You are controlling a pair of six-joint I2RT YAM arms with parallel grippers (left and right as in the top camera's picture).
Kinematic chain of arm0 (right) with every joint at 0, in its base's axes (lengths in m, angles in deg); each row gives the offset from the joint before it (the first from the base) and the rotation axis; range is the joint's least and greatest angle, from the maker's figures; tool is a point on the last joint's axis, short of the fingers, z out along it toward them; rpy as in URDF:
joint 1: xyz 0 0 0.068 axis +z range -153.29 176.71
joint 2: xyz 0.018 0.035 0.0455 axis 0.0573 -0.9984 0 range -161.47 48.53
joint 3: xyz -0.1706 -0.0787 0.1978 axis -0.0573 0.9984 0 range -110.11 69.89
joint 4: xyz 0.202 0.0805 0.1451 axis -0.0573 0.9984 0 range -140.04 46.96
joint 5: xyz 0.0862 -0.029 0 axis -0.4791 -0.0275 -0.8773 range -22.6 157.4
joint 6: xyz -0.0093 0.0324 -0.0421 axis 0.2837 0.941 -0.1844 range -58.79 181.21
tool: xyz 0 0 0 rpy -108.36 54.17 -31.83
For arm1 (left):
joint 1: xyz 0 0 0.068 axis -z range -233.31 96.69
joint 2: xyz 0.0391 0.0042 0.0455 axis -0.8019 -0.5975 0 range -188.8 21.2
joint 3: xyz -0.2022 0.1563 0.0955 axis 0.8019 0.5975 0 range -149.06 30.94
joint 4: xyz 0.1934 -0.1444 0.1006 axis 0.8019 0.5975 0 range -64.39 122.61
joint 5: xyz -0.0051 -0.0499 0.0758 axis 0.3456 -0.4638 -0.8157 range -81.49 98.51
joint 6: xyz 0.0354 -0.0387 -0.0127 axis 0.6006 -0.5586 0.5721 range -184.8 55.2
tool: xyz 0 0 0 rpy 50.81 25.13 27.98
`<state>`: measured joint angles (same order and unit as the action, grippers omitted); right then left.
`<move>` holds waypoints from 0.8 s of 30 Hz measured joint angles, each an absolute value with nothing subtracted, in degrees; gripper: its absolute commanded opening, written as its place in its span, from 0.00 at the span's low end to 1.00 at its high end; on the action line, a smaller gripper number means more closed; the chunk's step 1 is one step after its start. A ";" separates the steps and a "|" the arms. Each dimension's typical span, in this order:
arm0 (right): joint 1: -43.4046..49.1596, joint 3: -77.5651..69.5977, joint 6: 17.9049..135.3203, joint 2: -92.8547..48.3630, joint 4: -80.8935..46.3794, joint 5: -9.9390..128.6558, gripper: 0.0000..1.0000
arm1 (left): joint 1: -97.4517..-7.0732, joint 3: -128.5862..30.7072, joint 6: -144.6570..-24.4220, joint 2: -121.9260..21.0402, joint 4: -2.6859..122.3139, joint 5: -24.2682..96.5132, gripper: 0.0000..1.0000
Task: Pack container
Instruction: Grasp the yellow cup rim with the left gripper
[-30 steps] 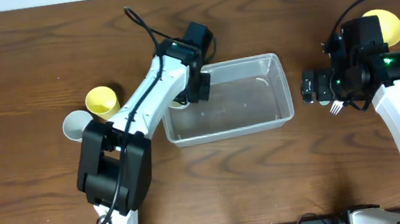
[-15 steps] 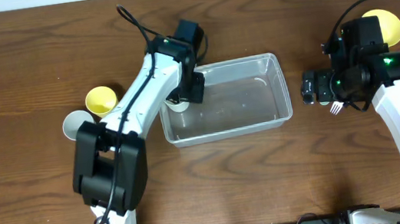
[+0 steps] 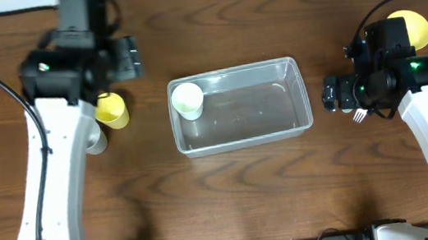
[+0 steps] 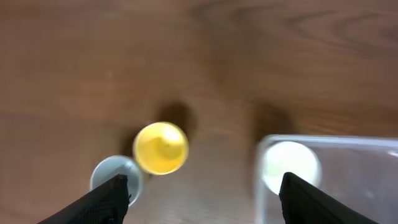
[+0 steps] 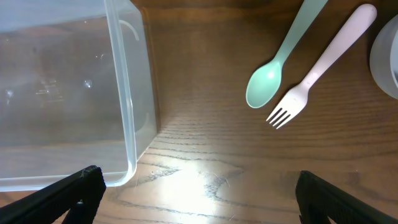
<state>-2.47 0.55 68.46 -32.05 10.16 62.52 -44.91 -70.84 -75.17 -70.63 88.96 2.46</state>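
The clear container (image 3: 263,113) lies at the table's middle, and a white cup (image 3: 187,100) stands upright in its left end. My left gripper (image 3: 131,58) hangs open and empty, high above the table to the container's upper left. In the left wrist view its open gripper (image 4: 202,200) looks down on a yellow cup (image 4: 161,148), a grey-white cup (image 4: 111,177) and the white cup (image 4: 289,167) inside the container (image 4: 348,186). My right gripper (image 3: 329,94) is open just right of the container; the right gripper (image 5: 199,199) holds nothing beside the container's corner (image 5: 127,118).
A yellow cup (image 3: 112,110) and a pale cup (image 3: 94,141) stand left of the container, partly under my left arm. A mint spoon (image 5: 278,62) and a pale pink fork (image 5: 323,62) lie right of the container. A yellow bowl (image 3: 415,25) sits at the far right.
My left gripper opened and let go of the white cup in the container's left end. The arm then drew back up and to the left. The right arm has not moved.
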 measured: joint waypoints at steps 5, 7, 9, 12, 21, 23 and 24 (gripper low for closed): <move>-2.47 0.55 68.46 -32.05 10.18 62.52 0.99 | -49.15 -64.70 -75.57 -79.46 88.11 5.11 0.78; -2.47 0.55 68.46 -32.05 10.21 62.52 0.99 | -49.43 -63.41 -75.57 -83.52 88.11 5.63 0.78; -2.47 0.55 68.46 -32.05 10.18 62.52 0.99 | -49.48 -62.99 -75.57 -87.52 88.15 5.98 0.78; -2.47 0.55 68.46 -32.05 10.34 62.52 0.99 | -49.45 -62.97 -75.57 -91.76 88.11 6.59 0.78; -2.47 0.55 68.46 -32.05 10.91 62.54 0.99 | -49.45 -62.93 -76.22 -96.51 87.87 6.92 0.37; -2.47 0.55 68.46 -32.05 11.04 62.52 0.99 | -49.45 -62.93 -76.18 -96.44 87.80 6.92 0.28; -2.47 0.55 68.46 -32.05 11.06 62.52 0.99 | -49.45 -62.93 -75.92 -96.44 87.76 6.92 0.25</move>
<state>-2.47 0.55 68.46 -32.05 11.06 62.52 -49.45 -62.93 -75.92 -96.44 87.76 6.92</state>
